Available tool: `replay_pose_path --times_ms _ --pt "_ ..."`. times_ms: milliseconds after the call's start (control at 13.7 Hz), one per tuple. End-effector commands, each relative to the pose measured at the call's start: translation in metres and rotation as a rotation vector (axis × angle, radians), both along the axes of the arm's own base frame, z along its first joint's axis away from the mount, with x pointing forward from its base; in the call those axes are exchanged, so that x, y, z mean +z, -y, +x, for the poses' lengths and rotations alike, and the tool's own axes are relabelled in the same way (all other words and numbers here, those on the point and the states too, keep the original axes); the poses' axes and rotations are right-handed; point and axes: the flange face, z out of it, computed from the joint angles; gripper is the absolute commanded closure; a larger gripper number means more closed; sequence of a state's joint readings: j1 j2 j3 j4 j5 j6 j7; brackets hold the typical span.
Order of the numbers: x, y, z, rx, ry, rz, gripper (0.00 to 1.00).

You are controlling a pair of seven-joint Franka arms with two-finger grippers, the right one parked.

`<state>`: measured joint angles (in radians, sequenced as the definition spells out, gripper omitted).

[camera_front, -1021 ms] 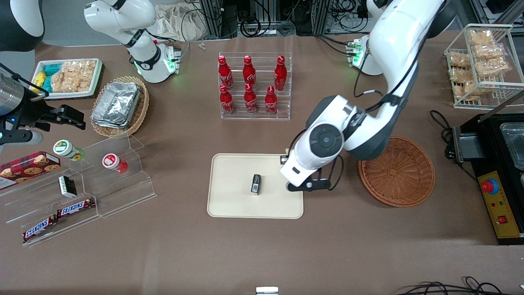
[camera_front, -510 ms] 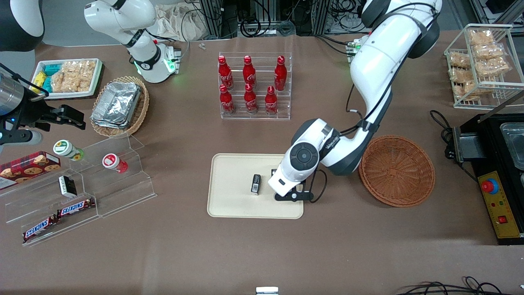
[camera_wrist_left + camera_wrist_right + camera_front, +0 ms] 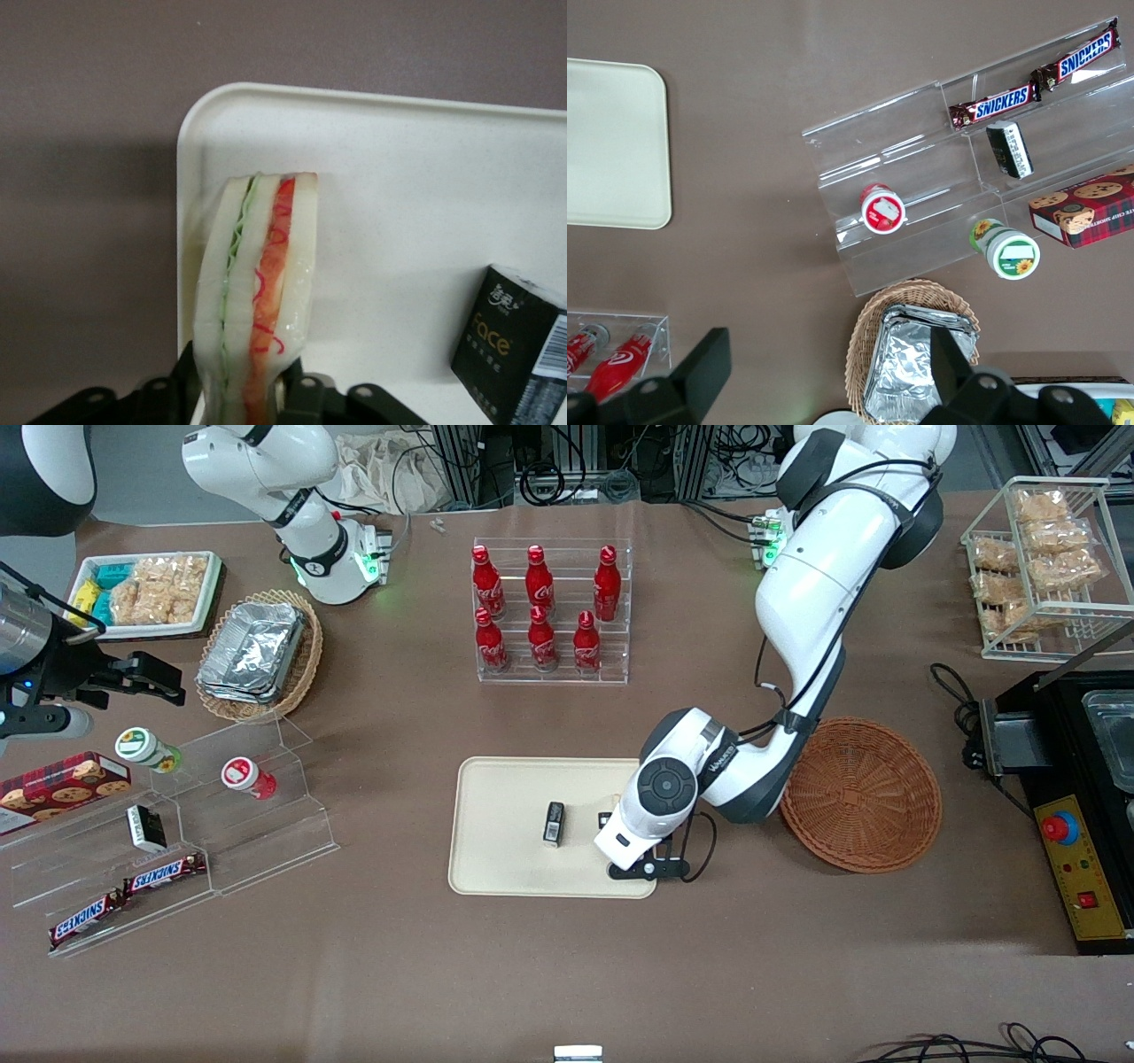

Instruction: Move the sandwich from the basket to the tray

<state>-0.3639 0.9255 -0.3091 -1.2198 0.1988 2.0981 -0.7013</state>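
Observation:
My gripper (image 3: 252, 394) is shut on the sandwich (image 3: 257, 292), a clear-wrapped wedge of white bread with green and orange-red filling, held edge-up between the black fingers (image 3: 299, 390). It hangs just above a rounded corner of the cream tray (image 3: 399, 168). In the front view the working arm's hand (image 3: 633, 840) covers the gripper, over the end of the tray (image 3: 500, 806) nearest the reddish-brown basket (image 3: 864, 797), which holds nothing. The sandwich is hidden there.
A small black pack (image 3: 554, 822) lies on the tray beside the hand, also in the wrist view (image 3: 518, 350). A rack of red bottles (image 3: 551, 611) stands farther from the camera. A clear stepped shelf of snacks (image 3: 177, 824) and a foil-container basket (image 3: 259, 655) sit toward the parked arm's end.
The hand has moved from the tray's edge by the basket onto the tray, toward the black pack, then nearer the camera, carrying the sandwich.

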Motion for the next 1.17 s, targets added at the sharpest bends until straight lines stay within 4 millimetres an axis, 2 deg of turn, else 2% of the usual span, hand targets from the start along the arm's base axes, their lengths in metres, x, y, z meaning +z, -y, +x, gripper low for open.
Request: replay_pose_path --times_ms 0,146,219,365,438,510,656,729,948,1094 --pt "0.053 -0.003 0.01 0.038 0.071 0.006 0.0" --pt "0.092 -0.038 0.029 0.116 0.101 -0.008 0.01" --pt "0.121 -0.057 0.038 0.152 0.12 -0.025 0.0" --pt "0.177 -0.11 0.041 0.204 0.077 0.015 0.0" --pt "0.199 -0.142 0.045 0.246 0.057 0.028 0.0" --pt "0.212 -0.173 0.046 0.259 0.041 0.035 0.0" --pt "0.237 -0.209 0.035 0.163 0.03 0.009 0.0" --pt "0.246 -0.244 0.034 0.16 0.033 0.009 0.0" --pt "0.254 -0.313 0.008 0.064 0.023 0.038 0.0" --pt "0.258 -0.347 -0.011 -0.006 0.034 0.061 0.0"
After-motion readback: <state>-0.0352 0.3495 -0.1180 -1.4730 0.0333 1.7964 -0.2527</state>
